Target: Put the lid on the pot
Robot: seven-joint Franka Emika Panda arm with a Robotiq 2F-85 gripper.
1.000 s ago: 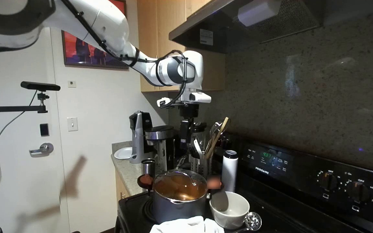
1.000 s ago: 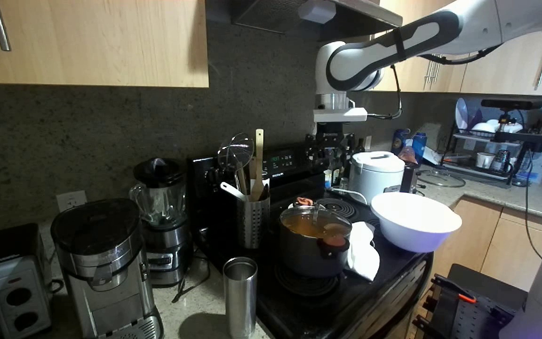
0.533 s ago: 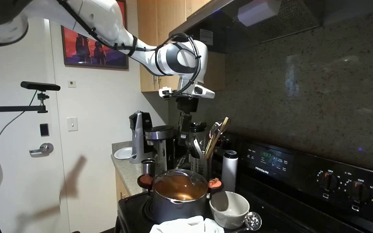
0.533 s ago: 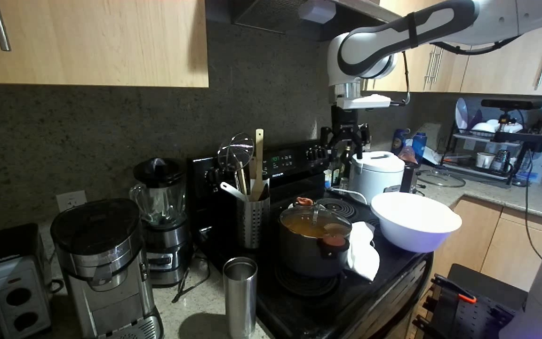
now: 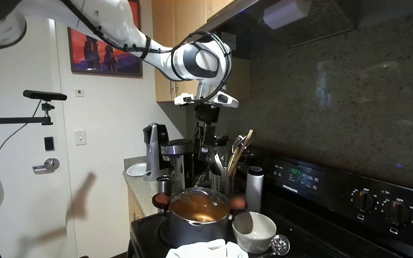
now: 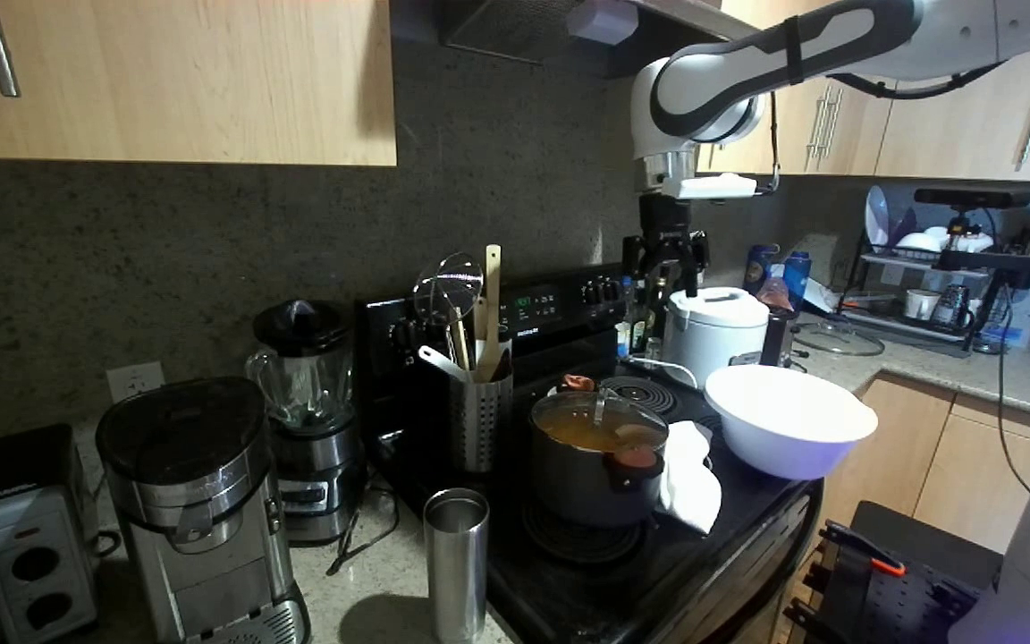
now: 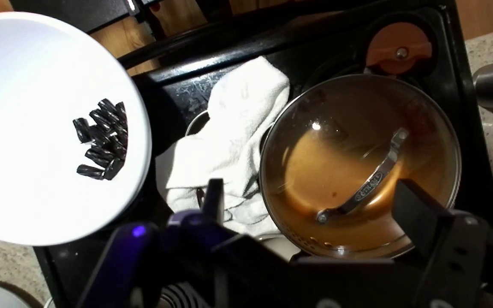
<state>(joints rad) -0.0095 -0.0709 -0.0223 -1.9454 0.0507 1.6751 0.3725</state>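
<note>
A: Surface and background?
B: Black coil stovetop [image 7: 173,107]; dark speckled backsplash [image 5: 353,118] behind it.

A: Task object?
B: Round see-through glass lid [image 7: 340,154], metal-rimmed, with an arched metal handle [image 7: 368,184]. Position: on the dark grey round pot [image 6: 582,487] with orange-brown handle pads [image 7: 392,49], covering it. Amber shows through the glass in the wrist view.

A: State of the black two-fingered gripper [image 7: 309,192]?
B: Released. Wrist view has its fingers [image 7: 417,214] standing well apart. In both exterior views it hangs well above the lid, pointing down.

A: Beside the pot?
B: Rumpled white cloth [image 7: 233,141], just beside. Small off-white round bowl [image 5: 255,243] and slotted metal spoon [image 5: 280,245] near. Perforated metal utensil holder [image 6: 482,438] near too, upright.

A: Farther out?
B: Large white round bowl [image 7: 28,107], past the cloth; short black twisted pieces [image 7: 103,137] lie inside. White round electric cooker [image 6: 716,335] upright near that bowl. Another see-through lid [image 6: 837,338], flat on the light speckled counter [image 6: 926,367], well apart from the pot.

A: Other side of the stovetop?
B: Tall shiny steel tumbler [image 6: 457,572], upright, and a glass-jar blender [image 6: 309,438] with black top, both on counter.
</note>
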